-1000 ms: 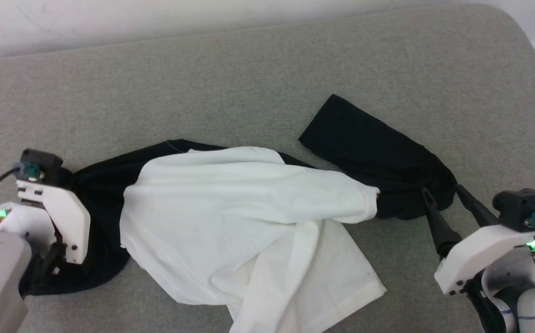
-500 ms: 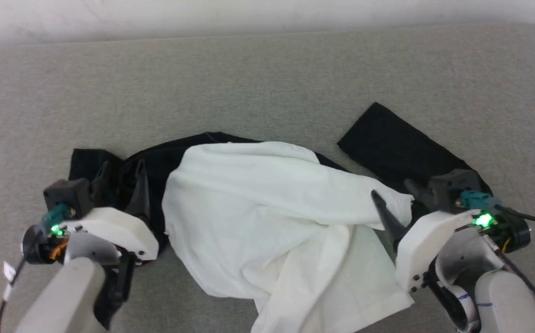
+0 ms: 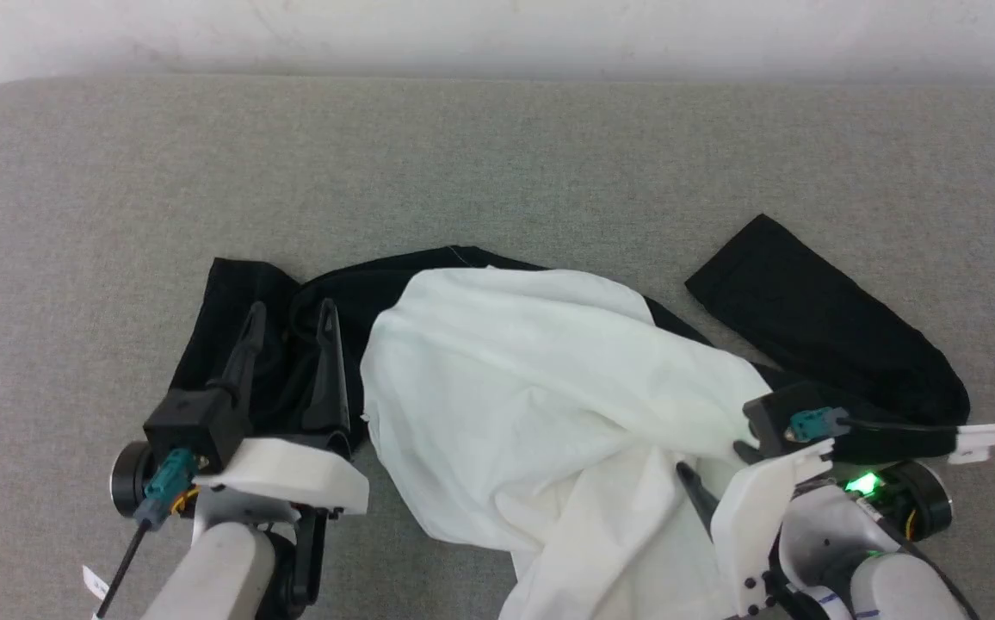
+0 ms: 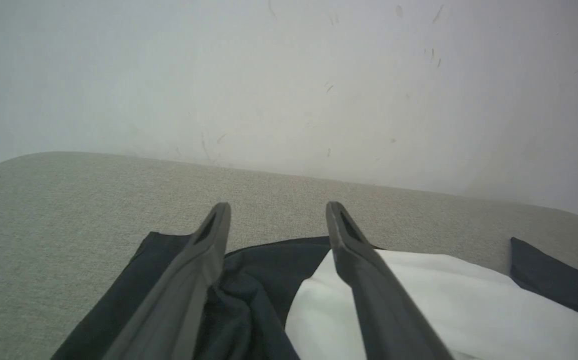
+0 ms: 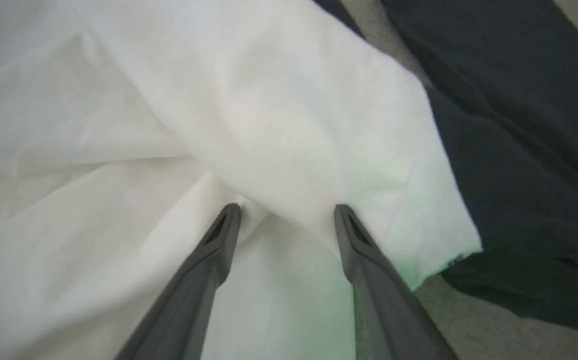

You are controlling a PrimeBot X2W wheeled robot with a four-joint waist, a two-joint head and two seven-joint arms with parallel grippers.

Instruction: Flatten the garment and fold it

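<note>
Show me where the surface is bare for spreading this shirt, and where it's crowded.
Bare: the wide strip of grey surface between the wall and the garment, plus the patch left of its left black sleeve. Crowded: the near edge, where the open left gripper hangs over black cloth and the open right gripper over white folds.

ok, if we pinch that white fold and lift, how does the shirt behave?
Probably floppy: the garment lies in soft overlapping folds, so it should drape from the pinch. Likely light, the cloth looks thin. Pushed, it would probably bunch on the grey surface.
</note>
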